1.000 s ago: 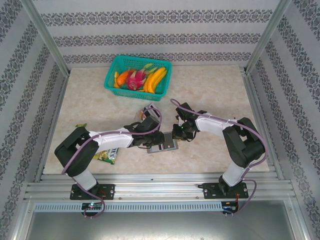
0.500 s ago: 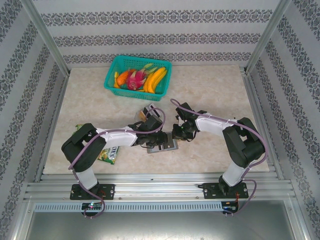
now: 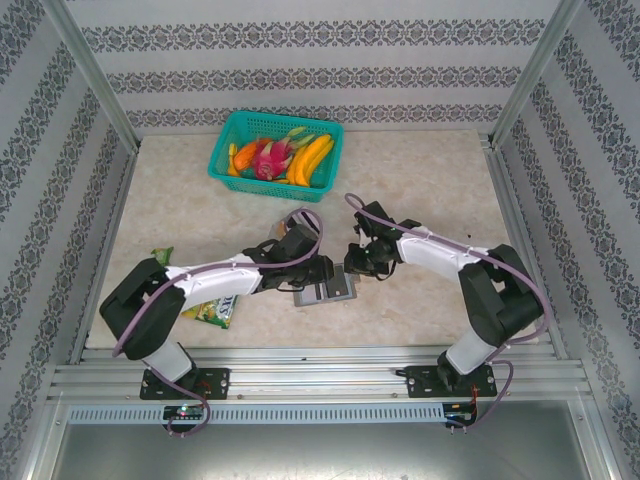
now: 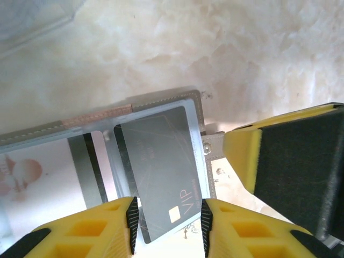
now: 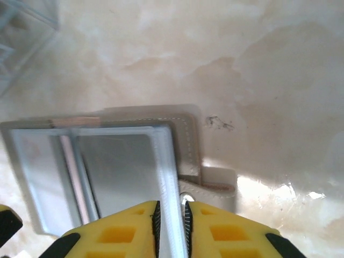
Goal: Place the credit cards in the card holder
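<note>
Both arms meet at mid-table over the flat grey folding card holder (image 3: 325,292), which lies open on the pale marbled tabletop (image 3: 430,180). The left gripper (image 4: 167,209) has its 2 yellow fingers (image 4: 91,231) parted and empty above the lower end of a dark grey plastic card marked VIP (image 4: 161,172). The card lies tilted across the holder's right panel, its top corner close to the stitched rim. Whether it sits inside the clear sleeve, I cannot tell. In the left panel, a whitish card with a black stripe (image 4: 48,166) shows behind clear plastic.

From the other side, the right gripper (image 5: 171,209) has its jaws drawn narrow, empty just above the right edge of the holder's clear panel, just beside the pale snap tab (image 5: 215,180).

Far back, a teal plastic mesh basket (image 3: 280,118) holds yellow bananas (image 3: 312,158) and other fruit. Near the left arm's base, a green-yellow snack packet (image 3: 215,310) lies flat.
</note>
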{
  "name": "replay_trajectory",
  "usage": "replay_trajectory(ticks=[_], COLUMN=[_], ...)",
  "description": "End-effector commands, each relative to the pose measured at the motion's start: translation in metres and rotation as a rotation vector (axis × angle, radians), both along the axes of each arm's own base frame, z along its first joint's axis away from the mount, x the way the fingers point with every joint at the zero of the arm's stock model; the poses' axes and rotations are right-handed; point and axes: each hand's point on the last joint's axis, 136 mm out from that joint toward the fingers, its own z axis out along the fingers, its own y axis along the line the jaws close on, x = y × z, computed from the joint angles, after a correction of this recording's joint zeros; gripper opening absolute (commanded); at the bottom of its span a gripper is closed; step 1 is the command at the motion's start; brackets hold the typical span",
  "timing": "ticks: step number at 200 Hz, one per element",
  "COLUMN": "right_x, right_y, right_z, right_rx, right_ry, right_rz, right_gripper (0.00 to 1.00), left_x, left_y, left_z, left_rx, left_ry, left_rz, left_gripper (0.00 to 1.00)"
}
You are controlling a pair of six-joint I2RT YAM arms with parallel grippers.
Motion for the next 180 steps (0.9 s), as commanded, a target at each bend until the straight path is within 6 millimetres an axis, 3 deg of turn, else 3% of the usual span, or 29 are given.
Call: replay_trajectory(ticks=[1,53,104,142,180], right_x=[-0.001,0.005,0.023,0.042,0.061], right_y=[0.000,0.021,0.056,0.091,0.114], right_z=[0.010,0.031,0.062,0.070,0.069], right_rx=[0.017,0.101,0.019,-0.051,-0.115], right_ry=[-0.026,-0.090,-0.226,-0.276,-0.291], right_rz=[0.008,0.051,0.207,0.282,0.309], right_gripper=[0.25,0.30,0.32,0.30,0.27], left_x=[-0.002,0.003,0.033,0.069,0.109], left_y=[0.022,0.070,0.130,0.154,0.154], left_z=[0.005,0.003,0.008,0.010,0.004], left_rx=[0.068,-0.032,-0.182,-0.247,-0.356], left_ry=[-0.032,-0.001,0.059,0.084,0.118], left_rz=[0.040,0.222,0.433,0.507,0.515], left_gripper=[0.40,0.46,0.53,0.52,0.49])
